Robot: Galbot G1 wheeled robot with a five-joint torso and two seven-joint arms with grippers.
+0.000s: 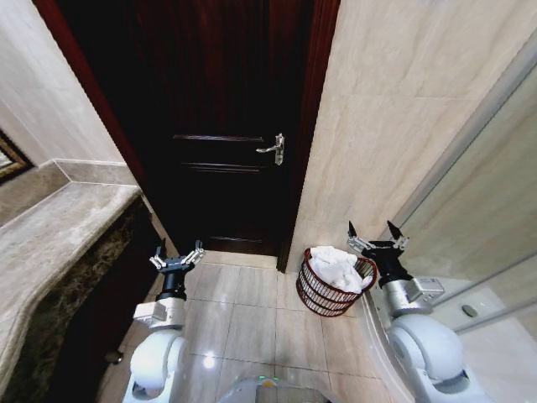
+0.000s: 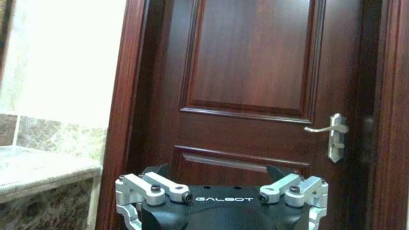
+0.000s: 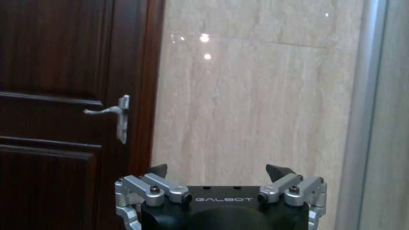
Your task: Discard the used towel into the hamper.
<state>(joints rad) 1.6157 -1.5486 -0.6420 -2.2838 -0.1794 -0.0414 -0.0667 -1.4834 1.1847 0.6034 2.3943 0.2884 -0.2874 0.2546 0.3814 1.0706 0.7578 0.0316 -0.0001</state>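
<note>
- The left gripper [image 1: 176,255] is held level, high above the glossy pale floor tiles [image 1: 243,327], its dark fingers spread apart and holding nothing; it is sitting beside the dark veined face of a stone counter [image 1: 59,235].
- The right gripper [image 1: 375,234] is hovering just beside and above the hamper [image 1: 323,295], its pointed black fingers [image 3: 276,170] standing wide apart and gripping nothing.
- The hamper, a small round reddish-brown wire basket of stacked horizontal rings, is standing on the floor against the wall, between the door frame and the right arm.
- A crumpled white towel [image 1: 336,266] is lying inside the hamper, mounding above its rim.
- Behind it, polished beige marble wall [image 3: 255,96] is catching light spots.
- Farthest off, a dark panelled wooden door [image 2: 255,72] is facing both wrist cameras, carrying a curved silver lever handle [image 2: 334,134] on a narrow metal plate.
</note>
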